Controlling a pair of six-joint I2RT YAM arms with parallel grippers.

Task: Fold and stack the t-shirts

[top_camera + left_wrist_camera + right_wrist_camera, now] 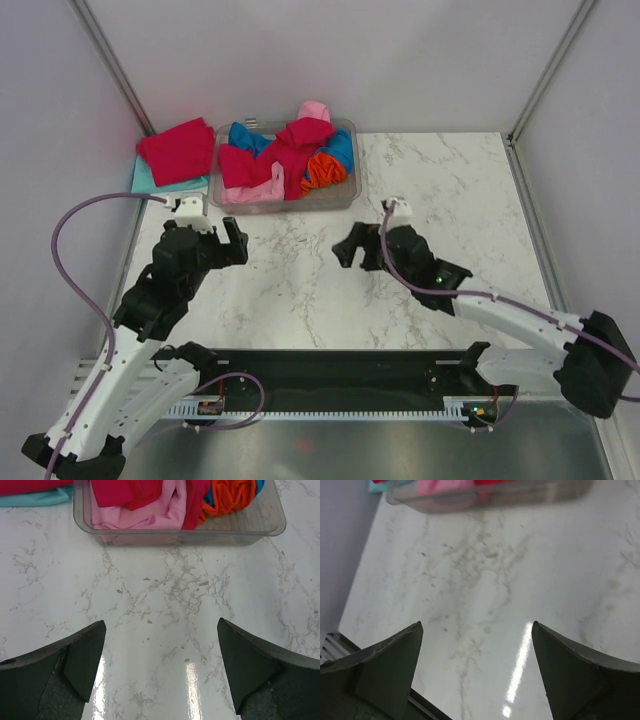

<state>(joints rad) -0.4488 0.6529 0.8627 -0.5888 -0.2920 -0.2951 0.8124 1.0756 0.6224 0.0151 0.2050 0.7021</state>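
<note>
My gripper (pixel 161 622) hangs over the marble table (pixel 165 580). Its two dark fingers (pixel 75 655) are spread wide, with only tabletop between them. Ahead sits the clear bin (pixel 180 535), holding a pink t-shirt (pixel 150 515), a crimson t-shirt (pixel 125 492) and an orange t-shirt (pixel 227 495) crumpled together. Left of the bin, outside it, a teal t-shirt (pixel 35 499) lies under a red t-shirt (pixel 25 486).

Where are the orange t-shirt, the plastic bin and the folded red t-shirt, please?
orange t-shirt (pixel 322 171): top view, its bunched middle.
plastic bin (pixel 235 534): left wrist view, its front wall.
folded red t-shirt (pixel 178 150): top view, its flat centre.
</note>
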